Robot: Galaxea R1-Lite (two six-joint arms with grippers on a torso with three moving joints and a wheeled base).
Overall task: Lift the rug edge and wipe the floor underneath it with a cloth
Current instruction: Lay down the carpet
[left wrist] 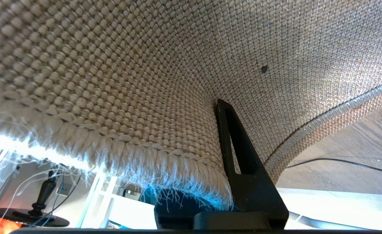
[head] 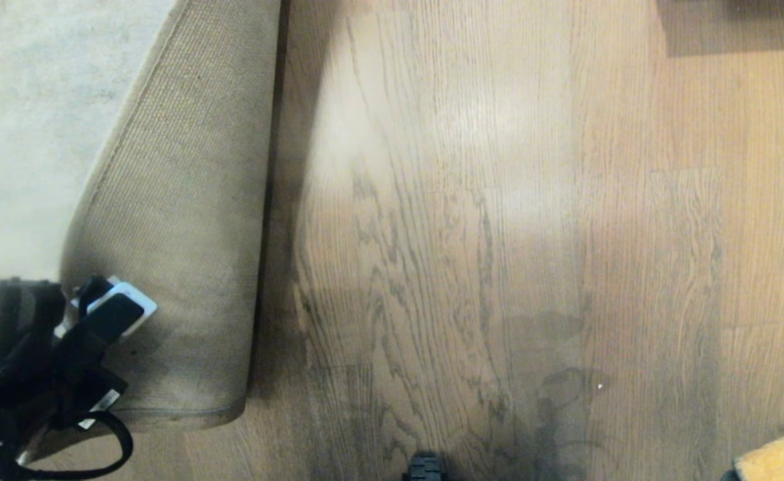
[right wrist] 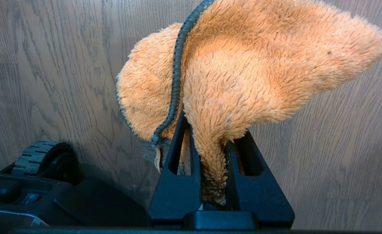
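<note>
The rug edge (head: pixel 185 220) is lifted and folded back, tan woven backing up, over the light grey pile (head: pixel 25 133). My left gripper (head: pixel 108 304) at the lower left is shut on that border. In the left wrist view the backing (left wrist: pixel 139 74) fills the picture; the left gripper (left wrist: pixel 212 110) shows one black finger (left wrist: pixel 243 162) pressed against it, and the other is hidden behind the frayed hem. Bare brown wood-grain floor (head: pixel 499 234) lies beside the fold. My right gripper (right wrist: pixel 210 125) is shut on the orange fluffy cloth (right wrist: pixel 243 65), held just above the floor (right wrist: pixel 340 146); a corner of the cloth (head: pixel 782 457) peeks in at the lower right.
A black wheel of my base (right wrist: pixel 34 156) sits by the cloth, and another black part of it (head: pixel 424 469) shows at the bottom middle. A dark patch (head: pixel 732 27) lies at the far right. A black cable (left wrist: pixel 340 162) runs across the floor beyond the lifted rug.
</note>
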